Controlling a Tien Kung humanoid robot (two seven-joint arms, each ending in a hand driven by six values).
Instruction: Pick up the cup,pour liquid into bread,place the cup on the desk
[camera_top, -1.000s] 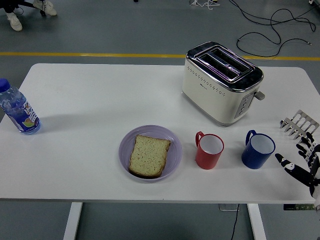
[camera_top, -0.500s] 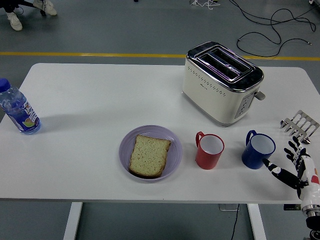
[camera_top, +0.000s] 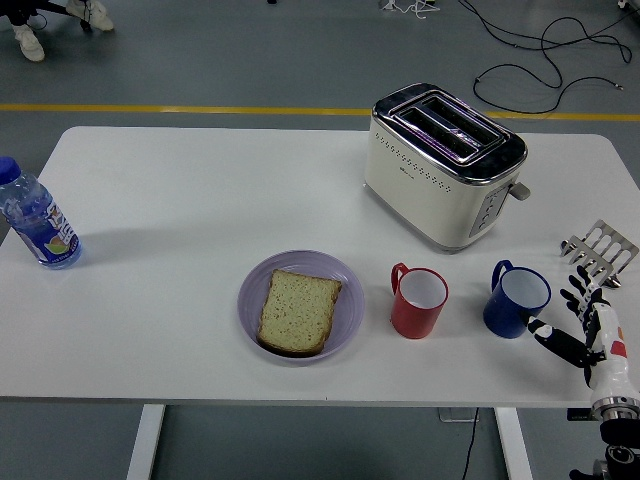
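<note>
Nothing of the task is done as far as the picture shows: both cups stand untouched on the white surface (camera_top: 180, 200), and the bread (camera_top: 297, 311) lies dry-looking on its purple plate (camera_top: 347, 283).

The right hand (camera_top: 585, 330) comes in from about 4 o'clock in the frame, with its fingers (camera_top: 552, 335) spread and holding nothing. The thumb tip sits just beside the blue cup (camera_top: 516, 299), close to its lower right side but, as far as I can tell, not gripping it. The blue cup stands upright, its handle turned toward 11 o'clock. The red cup (camera_top: 418, 301) stands upright just at 9 o'clock of it, and the plate lies further on at 9 o'clock of that.

Judging by the hand's nearness, the blue cup is the likely target. The grasp, the lift, the carry to the bread, the pour and the setting down are all left.

The left hand is out of view.
</note>
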